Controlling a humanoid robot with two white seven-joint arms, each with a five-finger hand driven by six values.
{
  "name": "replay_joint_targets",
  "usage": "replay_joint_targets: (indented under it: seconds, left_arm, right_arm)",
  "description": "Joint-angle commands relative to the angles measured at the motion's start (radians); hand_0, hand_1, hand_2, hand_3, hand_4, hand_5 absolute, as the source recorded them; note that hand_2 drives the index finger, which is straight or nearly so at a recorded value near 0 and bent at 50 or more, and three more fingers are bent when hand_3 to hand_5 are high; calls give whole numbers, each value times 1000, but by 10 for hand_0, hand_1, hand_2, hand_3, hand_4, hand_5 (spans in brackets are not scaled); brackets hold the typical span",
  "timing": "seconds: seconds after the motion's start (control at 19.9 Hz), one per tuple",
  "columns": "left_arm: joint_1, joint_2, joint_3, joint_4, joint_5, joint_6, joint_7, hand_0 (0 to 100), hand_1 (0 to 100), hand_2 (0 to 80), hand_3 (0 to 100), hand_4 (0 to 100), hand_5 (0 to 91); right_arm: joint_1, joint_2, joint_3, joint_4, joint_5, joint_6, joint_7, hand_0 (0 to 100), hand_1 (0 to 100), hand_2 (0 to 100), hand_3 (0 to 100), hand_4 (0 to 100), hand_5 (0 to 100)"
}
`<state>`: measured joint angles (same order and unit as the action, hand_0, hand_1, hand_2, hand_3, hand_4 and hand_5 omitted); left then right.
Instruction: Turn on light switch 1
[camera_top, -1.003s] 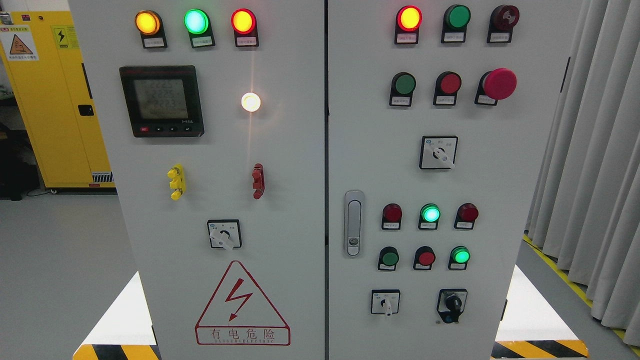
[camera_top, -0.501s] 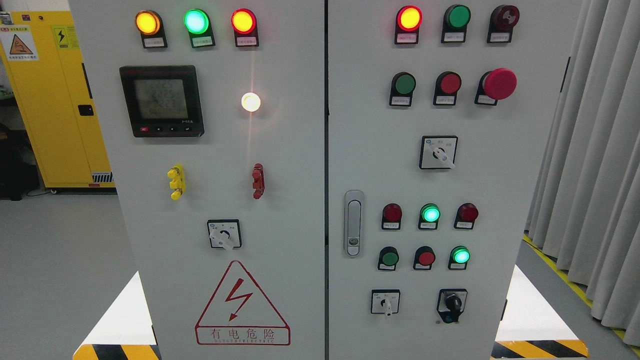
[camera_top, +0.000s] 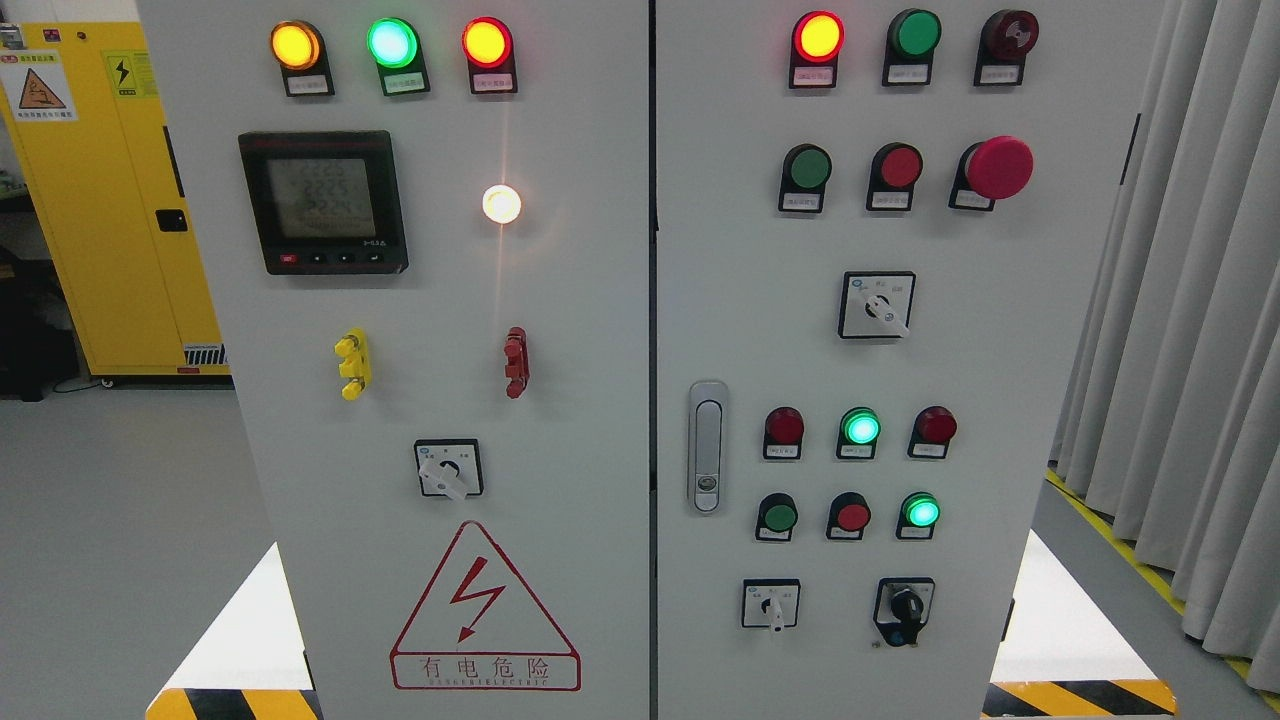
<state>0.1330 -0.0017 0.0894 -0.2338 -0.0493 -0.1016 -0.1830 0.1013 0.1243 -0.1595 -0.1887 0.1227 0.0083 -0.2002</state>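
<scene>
A grey electrical cabinet (camera_top: 580, 420) with two doors fills the head view. The right door carries a row of three push buttons low down: a dark green button (camera_top: 778, 516), a red button (camera_top: 851, 516) and a lit green button (camera_top: 920, 512). Above them sit a dark red lamp (camera_top: 784, 426), a lit green lamp (camera_top: 860, 427) and another dark red lamp (camera_top: 936, 425). The labels are too small to read, so I cannot tell which control is light switch 1. Neither of my hands shows.
Rotary selectors sit at the left door (camera_top: 449, 468), right door middle (camera_top: 877, 305) and bottom (camera_top: 771, 604), plus a black knob (camera_top: 905, 606). A red mushroom stop button (camera_top: 998, 167) is upper right. A door handle (camera_top: 707, 446), grey curtain (camera_top: 1190, 330) and yellow cabinet (camera_top: 110, 200) flank the panel.
Only the digits on the meter display have flickered; nothing else has moved.
</scene>
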Motion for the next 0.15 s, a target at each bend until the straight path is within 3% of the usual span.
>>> replay_joint_targets:
  seconds: [0.0, 0.1]
  left_arm:
    - [-18, -17, -37, 136, -1, 0, 8, 245, 118, 0, 0, 0, 0]
    - [-18, -15, -37, 136, -1, 0, 8, 244, 116, 0, 0, 0, 0]
  right_arm:
    - [0, 0, 0, 0, 0, -1, 1, 0, 500, 40, 0, 0, 0]
    - [1, 0, 0, 0, 0, -1, 1, 0, 500, 40, 0, 0, 0]
